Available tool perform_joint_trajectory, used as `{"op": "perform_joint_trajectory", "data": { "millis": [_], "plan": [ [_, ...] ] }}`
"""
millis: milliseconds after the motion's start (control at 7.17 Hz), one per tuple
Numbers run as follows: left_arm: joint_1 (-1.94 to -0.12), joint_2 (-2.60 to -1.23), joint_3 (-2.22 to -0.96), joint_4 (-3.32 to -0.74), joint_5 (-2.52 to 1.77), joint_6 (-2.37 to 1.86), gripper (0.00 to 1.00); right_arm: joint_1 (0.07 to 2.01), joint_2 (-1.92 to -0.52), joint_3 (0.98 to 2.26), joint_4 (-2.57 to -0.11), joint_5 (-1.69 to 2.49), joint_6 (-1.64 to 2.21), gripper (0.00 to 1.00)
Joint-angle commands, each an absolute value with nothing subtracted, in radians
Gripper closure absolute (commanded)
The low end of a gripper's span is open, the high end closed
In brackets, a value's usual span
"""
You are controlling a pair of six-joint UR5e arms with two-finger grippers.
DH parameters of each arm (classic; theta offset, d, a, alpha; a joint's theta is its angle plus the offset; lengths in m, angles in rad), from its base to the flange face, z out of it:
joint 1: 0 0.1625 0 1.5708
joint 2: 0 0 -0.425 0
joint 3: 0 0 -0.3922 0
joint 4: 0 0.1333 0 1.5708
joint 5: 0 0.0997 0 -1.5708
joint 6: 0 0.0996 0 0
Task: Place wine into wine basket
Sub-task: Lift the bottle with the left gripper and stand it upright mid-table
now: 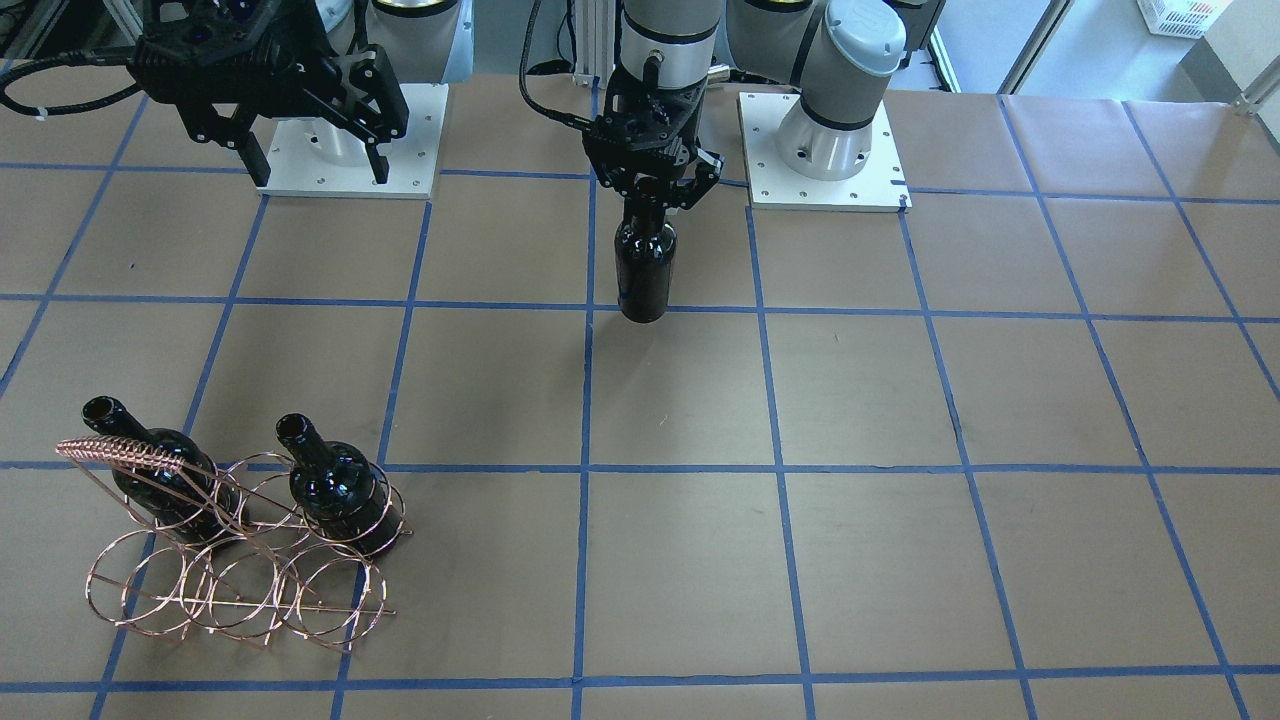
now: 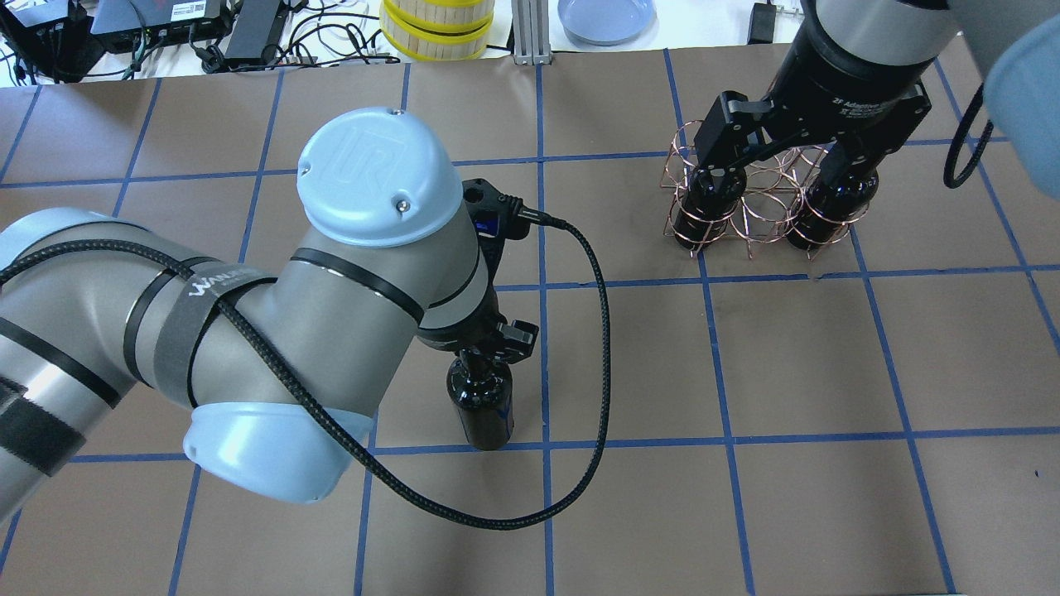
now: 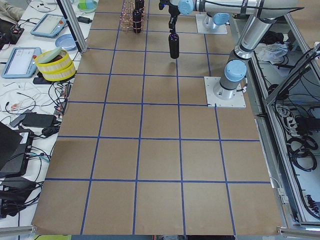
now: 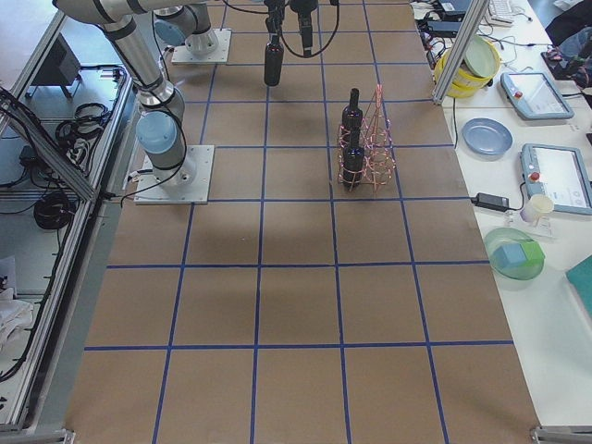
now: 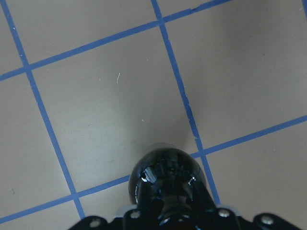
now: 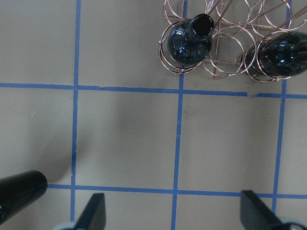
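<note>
Wine (image 2: 480,406) hangs upright in the left gripper (image 1: 655,190), over the middle of the table (image 1: 900,400). Wine basket (image 1: 240,570) stands far to the right, well apart. A second bottle (image 1: 335,490) and a third bottle (image 1: 165,475) stand in the end rings of its row nearer the robot, one ring between them.

The surface (image 2: 811,364) is brown paper crossed by a blue tape grid. Past its far edge in the overhead view stand a yellow-banded round stack (image 2: 435,25) and a pale blue plate (image 2: 604,16), with tangled cables (image 2: 323,33) nearby. The right-end view adds a pendant tablet (image 4: 553,176), a white cup (image 4: 535,207) and a green bowl (image 4: 536,265) holding a blue block (image 4: 509,252)
</note>
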State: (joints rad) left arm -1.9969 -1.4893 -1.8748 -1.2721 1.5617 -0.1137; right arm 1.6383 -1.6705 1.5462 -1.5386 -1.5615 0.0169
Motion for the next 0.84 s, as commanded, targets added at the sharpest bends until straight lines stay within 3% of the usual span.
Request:
{"op": "perform_joint_trajectory", "data": {
  "millis": [0,698],
  "plan": [
    [-1.993,-1.496,-1.878,-1.235,1.551,-0.115,1.0,1.638,-1.671,1.546,-1.539,-1.562,0.017,0.0],
    [-1.97,-1.499,-1.933,-1.173,1.549,-0.115,1.0,1.638,-1.671,1.546,-1.539,-1.562,0.017,0.0]
  ]
}}
